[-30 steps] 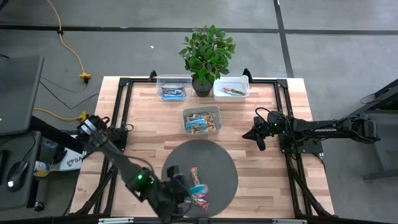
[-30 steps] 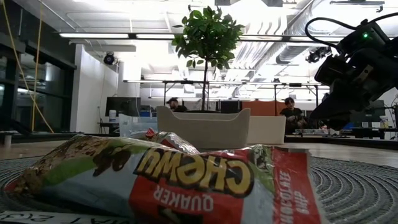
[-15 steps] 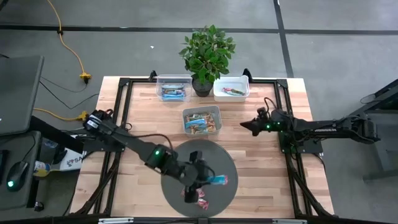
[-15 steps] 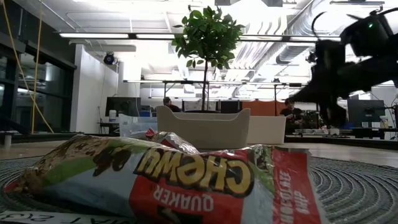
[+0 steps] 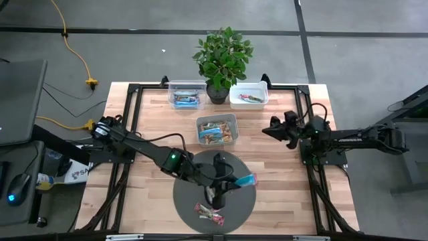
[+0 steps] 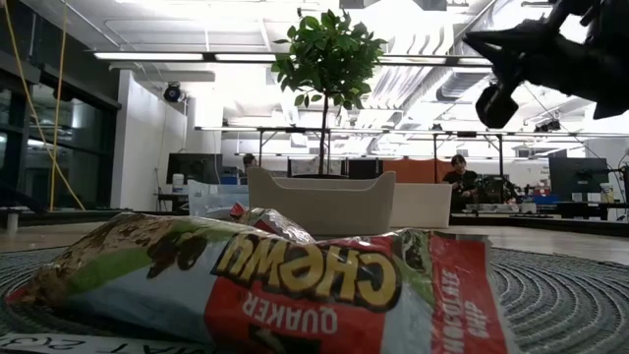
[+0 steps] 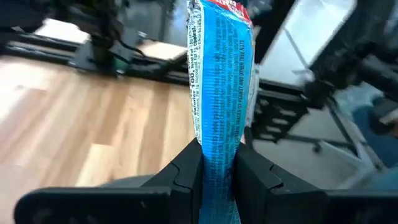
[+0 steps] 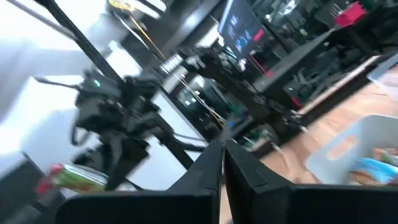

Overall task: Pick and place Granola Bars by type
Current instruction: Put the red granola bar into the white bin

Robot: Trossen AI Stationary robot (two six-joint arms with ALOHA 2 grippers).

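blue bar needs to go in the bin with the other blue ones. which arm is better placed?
Left. The left gripper is already shut on the blue bar above the round mat. The right gripper is shut, empty, off beside the right frame, but probably a handover comes next.

High view: overhead, straight down, whole wooden table (image 5: 154, 107) mid-frame, floor around it.

Low view: at mat level, facing across to the room; red-wrapped bar (image 6: 295, 280) very near, filling lower frame. Potted plant (image 6: 324, 69) upper centre; also top centre in high view (image 5: 223, 57).

Left wrist view: close, looking past a blue bar (image 7: 219, 93).

Right wrist view: tilted, facing room; grey bin (image 8: 357, 146) lower right.
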